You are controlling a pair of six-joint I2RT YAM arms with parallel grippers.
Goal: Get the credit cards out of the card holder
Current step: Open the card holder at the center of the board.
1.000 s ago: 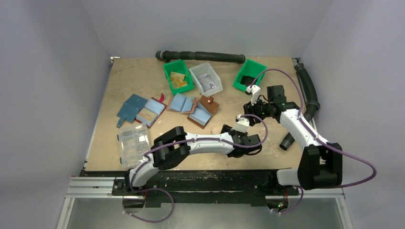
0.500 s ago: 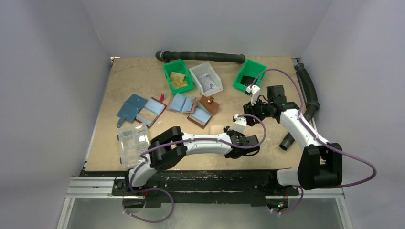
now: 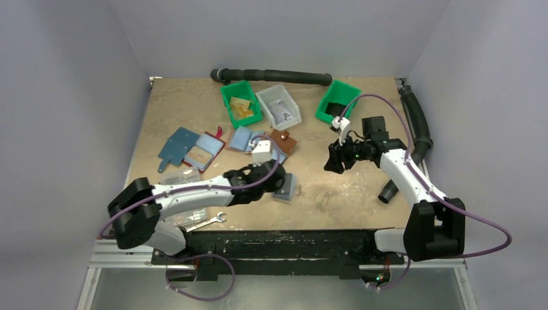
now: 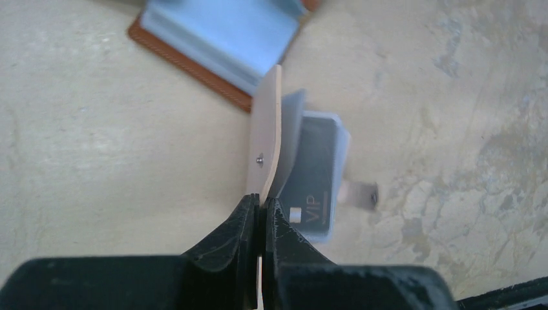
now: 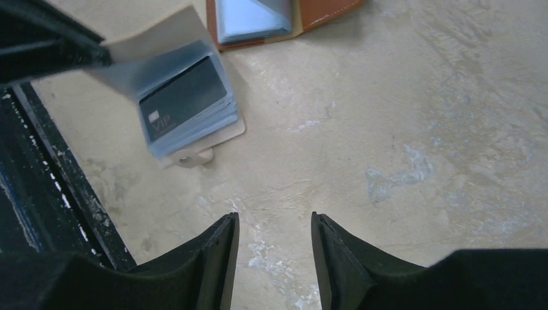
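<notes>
My left claw [image 4: 260, 205] is clamped on the card holder's [image 5: 200, 134] tan cover [image 4: 269, 123], holding it open by the table's [image 5: 420, 129] front edge; the dark grey credit card [image 4: 315, 171] sits inside, none out yet as far as I can see, right claw [image 5: 274, 223] half-open, empty.

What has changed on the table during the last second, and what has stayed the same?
The left arm swung left toward the wallets, and the left fingers closed on the card holder by its tan cover, lifting it so the dark grey card shows. The right fingers shifted slightly, open and empty as before. The wallets and green bins stayed put.
</notes>
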